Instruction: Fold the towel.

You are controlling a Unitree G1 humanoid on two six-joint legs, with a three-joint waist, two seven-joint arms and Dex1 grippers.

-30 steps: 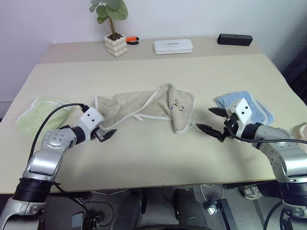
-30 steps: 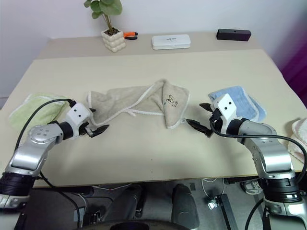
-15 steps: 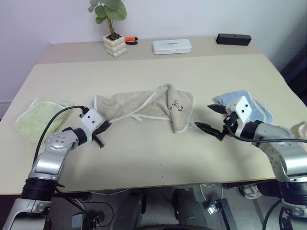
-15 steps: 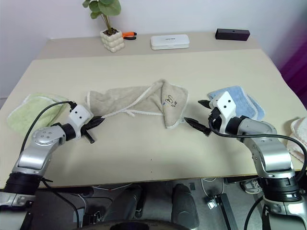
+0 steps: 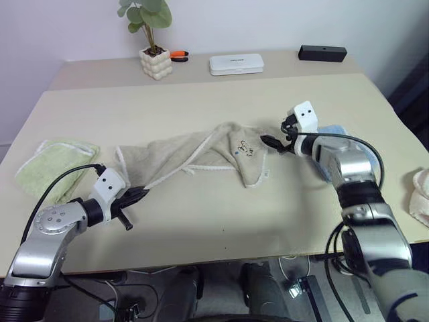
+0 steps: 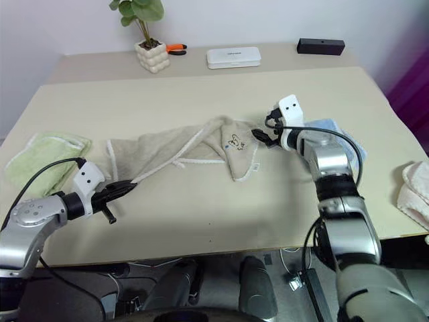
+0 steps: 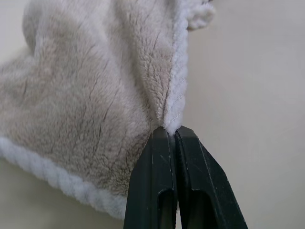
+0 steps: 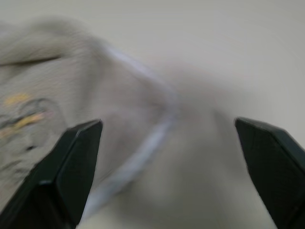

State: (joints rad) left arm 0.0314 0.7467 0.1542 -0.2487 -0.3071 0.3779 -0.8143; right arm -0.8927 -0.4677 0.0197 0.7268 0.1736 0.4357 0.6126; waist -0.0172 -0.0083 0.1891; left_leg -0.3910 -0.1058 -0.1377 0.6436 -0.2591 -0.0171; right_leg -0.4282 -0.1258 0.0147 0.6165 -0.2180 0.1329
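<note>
In the head views, the beige-tan terry towel with whitish edge trim and a small dark embroidered mark (image 5: 201,151) lies rumpled across the middle of the pale tabletop (image 5: 221,215). The left gripper (image 5: 137,195), open beside the cloth a second ago, is now clamped on the towel's near-left corner and has drawn it back toward the table's front edge, so that end looks stretched out. The right gripper (image 5: 275,142) has swung forward from the table's near right and now hovers at the towel's far-right edge, jaws spread wide, just left of the light blue folded cloth (image 6: 335,127).

The left wrist view shows the black fingers (image 7: 162,191) pressed together on the white trim.

The right wrist view shows the trimmed edge lying between the parted fingers (image 8: 62,171), not yet pinched.

With one corner secured, a second grasp seems the likely next move before any fold.
</note>
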